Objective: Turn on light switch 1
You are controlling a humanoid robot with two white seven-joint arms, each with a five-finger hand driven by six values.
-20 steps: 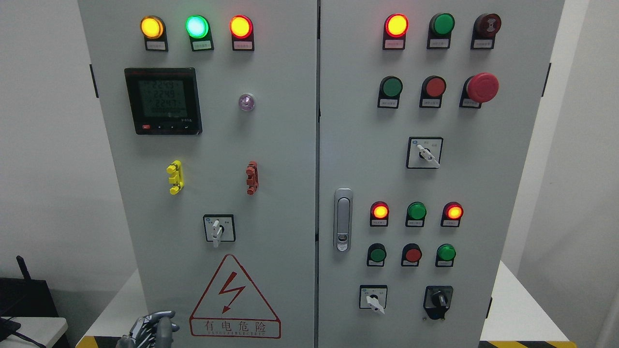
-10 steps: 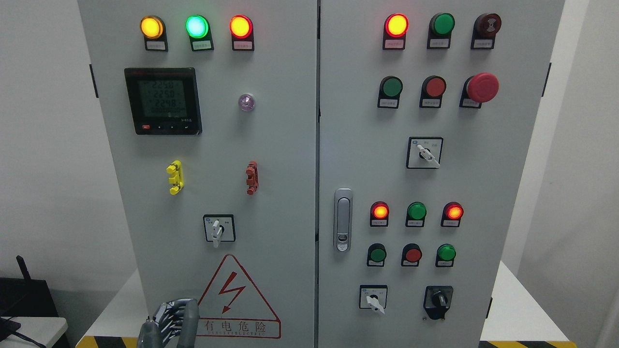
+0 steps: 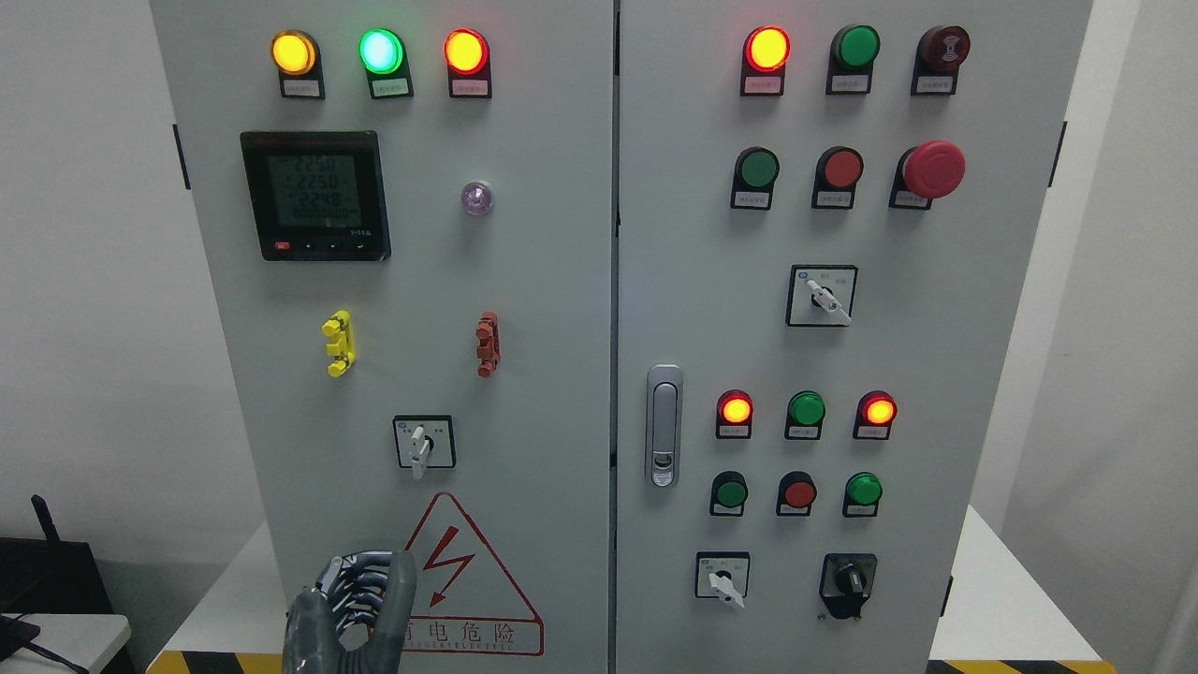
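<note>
The left hand (image 3: pixel 351 613) is low at the foot of the cabinet's left door (image 3: pixel 524 281), in front of the corner of the red warning triangle (image 3: pixel 454 580); its fingers are curled loosely toward the palm and hold nothing; the right hand is out of sight. I judge this to be the approach step, the hand not yet at any control. Which control counts as light switch 1 I cannot say for sure, the labels being too small to read; the nearest candidate is the white-handled rotary selector (image 3: pixel 423 443) just above the triangle, its handle pointing down, well clear of the hand; the next move, to my eye, calls for lifting the hand to that handle, pinching it between thumb and fingers, and twisting. As for containers, the cabinet is the only one, both doors closed, the latch handle (image 3: pixel 664 426) flush on the right door (image 3: pixel 936 281), so its contents are hidden.
</note>
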